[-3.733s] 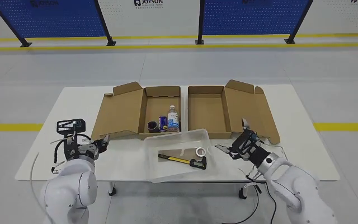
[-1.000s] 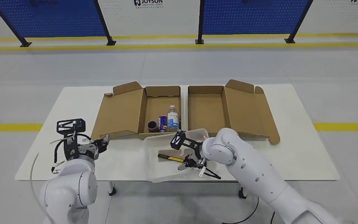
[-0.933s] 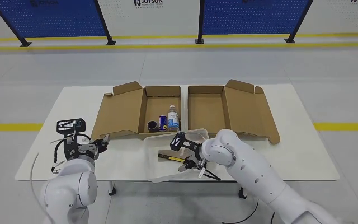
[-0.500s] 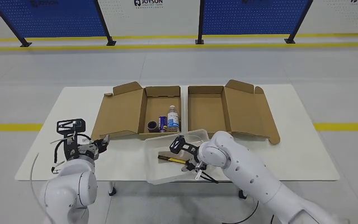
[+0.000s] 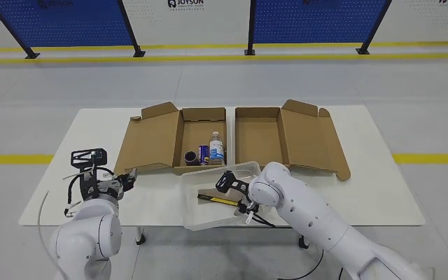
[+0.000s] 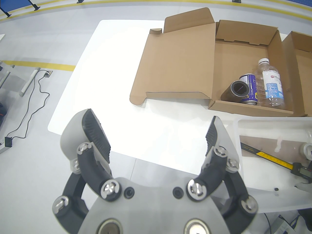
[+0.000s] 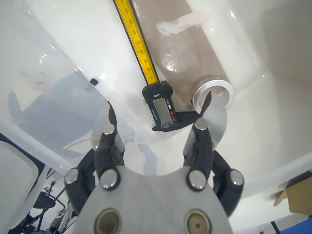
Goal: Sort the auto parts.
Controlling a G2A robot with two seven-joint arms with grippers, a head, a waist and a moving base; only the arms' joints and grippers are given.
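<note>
Lower centre: right tool (image 7: 158,108), spread wide and empty, straddles the black head of the caliper (image 7: 136,37); one fingertip (image 7: 206,102) sits inside the smooth silver ring (image 7: 214,82).

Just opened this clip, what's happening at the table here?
The robot is picking parts out of a clear bin. Its right gripper is down inside the bin, open, with the digital caliper lying between its fingers and one fingertip over the metal ring; nothing is gripped yet. The left gripper hangs open, holding nothing, over the table near its left side. The left box already holds a bottle, a can and a dark tube.
</note>
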